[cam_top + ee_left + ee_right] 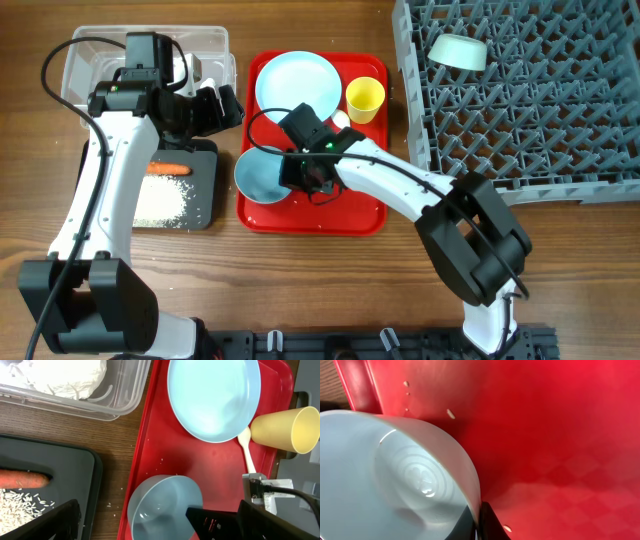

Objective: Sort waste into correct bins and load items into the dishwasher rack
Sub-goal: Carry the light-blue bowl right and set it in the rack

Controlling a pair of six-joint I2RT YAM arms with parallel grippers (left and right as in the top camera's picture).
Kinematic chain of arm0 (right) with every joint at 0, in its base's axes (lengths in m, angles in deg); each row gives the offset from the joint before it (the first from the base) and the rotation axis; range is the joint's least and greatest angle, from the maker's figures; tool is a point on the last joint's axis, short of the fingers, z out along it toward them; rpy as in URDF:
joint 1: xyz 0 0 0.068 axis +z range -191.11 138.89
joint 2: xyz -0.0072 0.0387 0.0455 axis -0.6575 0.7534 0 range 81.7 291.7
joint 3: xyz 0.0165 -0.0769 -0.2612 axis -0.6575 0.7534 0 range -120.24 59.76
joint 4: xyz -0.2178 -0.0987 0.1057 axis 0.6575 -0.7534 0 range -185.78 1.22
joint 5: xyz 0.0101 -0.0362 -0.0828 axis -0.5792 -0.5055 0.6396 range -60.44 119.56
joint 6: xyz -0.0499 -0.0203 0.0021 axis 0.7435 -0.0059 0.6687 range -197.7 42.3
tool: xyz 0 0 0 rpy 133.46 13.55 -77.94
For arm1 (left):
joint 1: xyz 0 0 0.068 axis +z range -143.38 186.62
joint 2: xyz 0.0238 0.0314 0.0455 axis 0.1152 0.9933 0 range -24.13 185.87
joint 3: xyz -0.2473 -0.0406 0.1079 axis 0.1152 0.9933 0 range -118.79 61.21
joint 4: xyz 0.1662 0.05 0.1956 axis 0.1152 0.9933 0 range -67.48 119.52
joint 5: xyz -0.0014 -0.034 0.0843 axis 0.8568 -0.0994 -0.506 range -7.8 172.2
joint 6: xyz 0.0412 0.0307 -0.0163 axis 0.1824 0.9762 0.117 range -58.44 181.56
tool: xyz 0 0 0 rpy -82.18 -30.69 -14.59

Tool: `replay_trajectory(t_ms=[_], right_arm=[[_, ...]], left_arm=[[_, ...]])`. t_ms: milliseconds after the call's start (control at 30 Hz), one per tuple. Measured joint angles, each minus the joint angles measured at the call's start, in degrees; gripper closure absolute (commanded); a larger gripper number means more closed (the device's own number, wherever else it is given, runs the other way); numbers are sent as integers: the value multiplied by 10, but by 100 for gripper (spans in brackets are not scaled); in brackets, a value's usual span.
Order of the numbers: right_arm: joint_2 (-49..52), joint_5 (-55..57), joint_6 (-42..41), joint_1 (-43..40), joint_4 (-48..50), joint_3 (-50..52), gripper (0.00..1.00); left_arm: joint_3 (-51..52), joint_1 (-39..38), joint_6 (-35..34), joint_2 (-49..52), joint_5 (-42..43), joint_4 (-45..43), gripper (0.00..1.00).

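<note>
Light blue bowl rim pinched in right jaws; left jaws spread, empty; plate, cup nearby.

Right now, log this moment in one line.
right gripper: shut on light blue bowl, on red tray | left gripper: open | pale green bowl: in rack

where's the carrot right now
In the overhead view the carrot lies on the black tray on the left side of the table, just above the loose rice and left of the red tray.
</note>
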Motion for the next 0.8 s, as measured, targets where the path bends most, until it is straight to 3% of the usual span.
replay_trajectory(t_ms=[100,200,300,433,533,600,700,800], right_arm=[[-22,3,26,-21,-25,1,96],[-110,42,76,-48,-32,2,96],[-231,141,116,-69,-46,2,96],[-345,422,204,-92,-50,2,96],[-333,679,323,-138,-41,2,96],[-304,786,398,-187,-37,2,96],[-259,838,461,-244,-26,2,96],[-159,869,632,-316,79,4,96]], left_arm=[[0,0,0,0,0,0,0],[0,0,0,0,0,0,0],[0,0,0,0,0,0,0],[0,0,0,0,0,0,0],[0,0,0,0,0,0,0],[0,0,0,0,0,0,0],[0,0,0,0,0,0,0],[0,0,0,0,0,1,0]])
